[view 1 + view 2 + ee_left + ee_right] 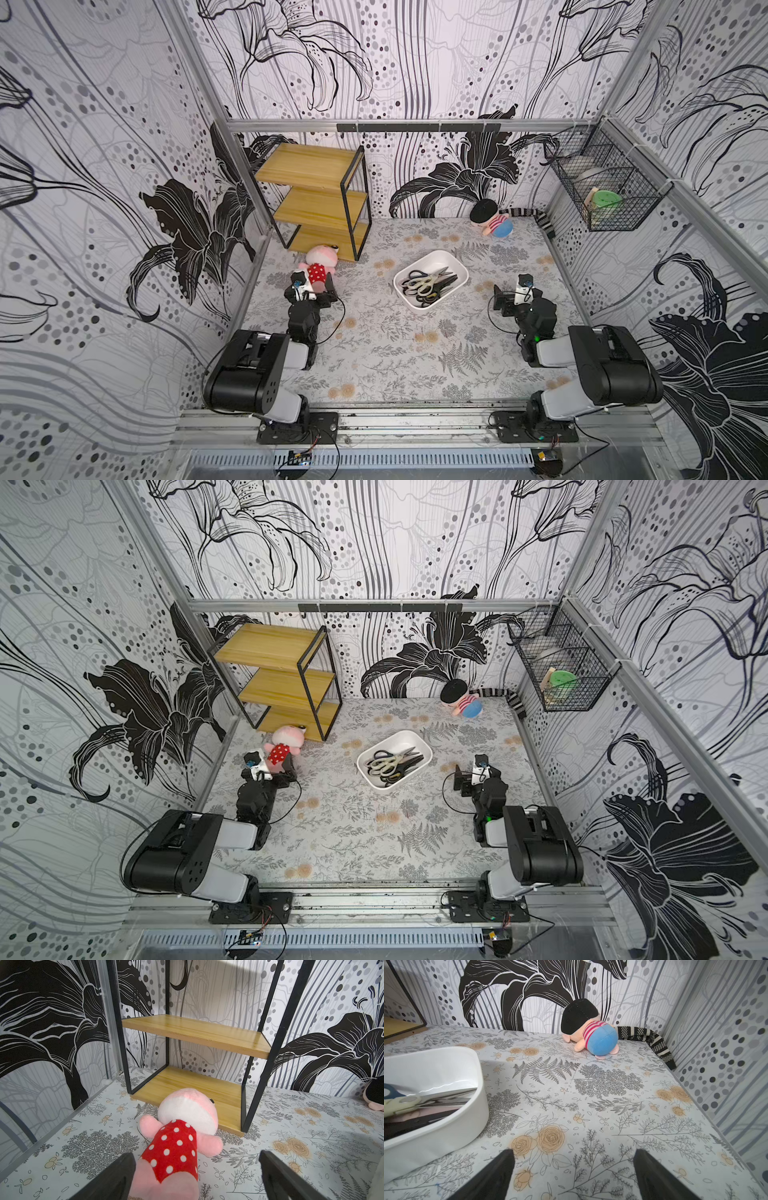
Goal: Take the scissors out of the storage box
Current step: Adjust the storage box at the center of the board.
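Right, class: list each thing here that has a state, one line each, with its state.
scissors: piled in the storage box.
storage box: upright, open-topped.
pink plush: lying flat.
left gripper: open, around pink plush's legs.
right gripper: open, empty.

words: none can be read | numbers: none | labels and signs: none show in any view

Light is bright, even and diffuse, from above. You see only soft, faint shadows on the table [386, 357]. Expect wide-angle bowing of the straight wall rails [407, 124] toward the edges of both top views. In the right wrist view, the storage box [475, 1109] carries a white glare streak on its inner wall.
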### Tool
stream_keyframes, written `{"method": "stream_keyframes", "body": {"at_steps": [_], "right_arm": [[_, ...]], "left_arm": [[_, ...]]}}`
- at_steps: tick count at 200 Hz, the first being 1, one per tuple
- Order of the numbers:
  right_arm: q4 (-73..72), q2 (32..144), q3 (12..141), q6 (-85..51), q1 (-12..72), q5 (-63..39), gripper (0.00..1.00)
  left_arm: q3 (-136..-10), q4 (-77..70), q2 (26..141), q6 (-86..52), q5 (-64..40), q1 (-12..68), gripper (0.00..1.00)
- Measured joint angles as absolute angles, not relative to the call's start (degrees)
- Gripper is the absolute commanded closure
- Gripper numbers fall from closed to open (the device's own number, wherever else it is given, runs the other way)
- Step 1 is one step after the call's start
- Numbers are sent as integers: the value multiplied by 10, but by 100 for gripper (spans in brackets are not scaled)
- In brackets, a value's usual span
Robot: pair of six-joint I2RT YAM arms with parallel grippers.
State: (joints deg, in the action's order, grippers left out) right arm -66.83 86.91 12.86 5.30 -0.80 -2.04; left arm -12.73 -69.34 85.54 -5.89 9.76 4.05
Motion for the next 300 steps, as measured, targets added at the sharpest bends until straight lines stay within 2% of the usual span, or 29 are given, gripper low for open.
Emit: {"method": "stream_keyframes", "body": {"at_steps": [173, 195, 212, 242, 273, 300], "right_arm": [[-668, 866, 129, 51, -8, -20, 5], [-609, 849, 152, 49, -8, -6, 5], [-502, 822, 218, 47, -8, 11, 5], [-414, 746, 282, 36, -8, 27, 5], [-248, 697, 370, -41, -10, 28, 5], [-102, 701, 458, -158, -10, 26, 5]], "left_arm": [[-127, -693, 855, -57, 94, 41, 2], [-128, -678, 845, -57, 97, 41, 2], [-135, -626, 808, -52, 107, 48, 2], [-187, -498, 719, -51, 127, 73, 2], [-318, -292, 666, -84, 151, 114, 2], [-457, -128, 698, -128, 139, 141, 2]]}}
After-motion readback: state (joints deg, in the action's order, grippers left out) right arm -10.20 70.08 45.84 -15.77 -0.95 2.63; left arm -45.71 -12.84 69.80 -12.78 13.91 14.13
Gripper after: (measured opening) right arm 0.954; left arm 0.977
